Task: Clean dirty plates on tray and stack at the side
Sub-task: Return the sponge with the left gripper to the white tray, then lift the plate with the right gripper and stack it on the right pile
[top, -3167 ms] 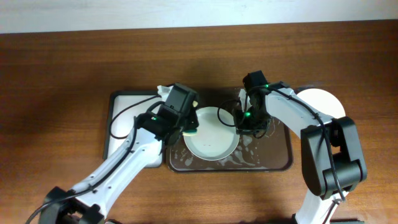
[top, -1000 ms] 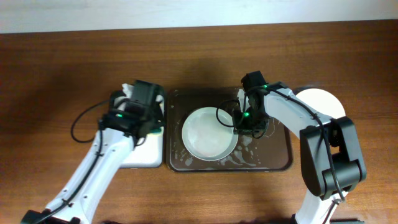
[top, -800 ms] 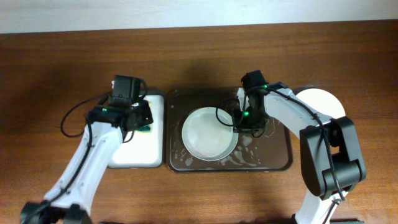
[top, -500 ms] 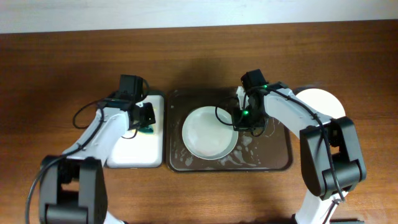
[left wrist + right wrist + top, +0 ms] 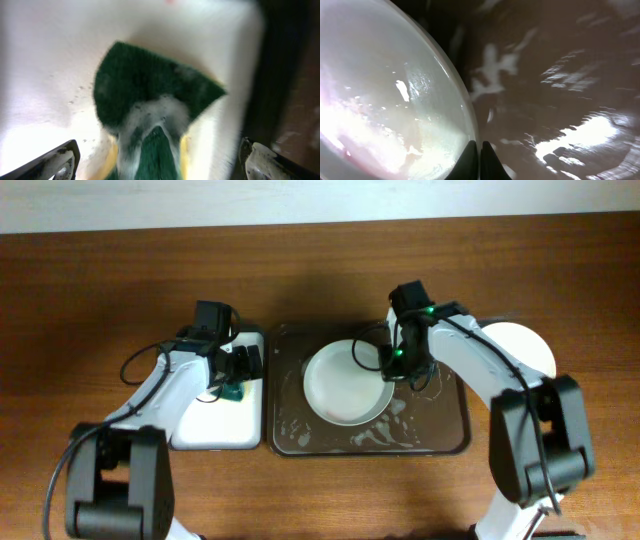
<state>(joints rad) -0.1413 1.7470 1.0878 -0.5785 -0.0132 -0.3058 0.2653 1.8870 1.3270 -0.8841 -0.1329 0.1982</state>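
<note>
Overhead: right end effector, clamped on the plate at 3 o'clock, should lift slowly, level; left end effector stands wide.

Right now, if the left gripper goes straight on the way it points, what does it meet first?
The green sponge, lying on the white tray, centred ahead of the left gripper and its open fingers. Depth is unclear, but it looks close.
</note>
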